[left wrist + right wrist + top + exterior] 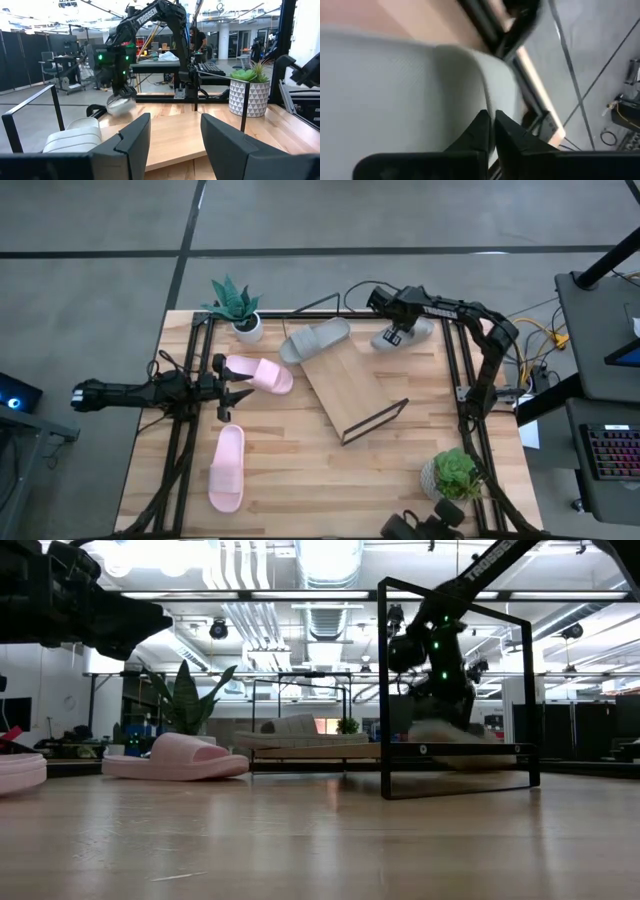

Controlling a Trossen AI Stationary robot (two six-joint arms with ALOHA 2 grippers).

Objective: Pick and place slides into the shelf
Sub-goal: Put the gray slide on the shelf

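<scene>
The right end effector [393, 337] is gripping a grey slide [405, 332] with fingers together. The left end effector [228, 393] is waiting, fingers apart, beside a pink slide [260, 372].

Grey tiled floor [90, 240] surrounds the table; ceiling ducts [320, 615] and strip lights overhead.

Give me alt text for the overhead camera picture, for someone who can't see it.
The right gripper, shut, is down on a grey slide at the table's far edge. Another grey slide rests at the slanted shelf; two pink slides lie near the left gripper.
</scene>
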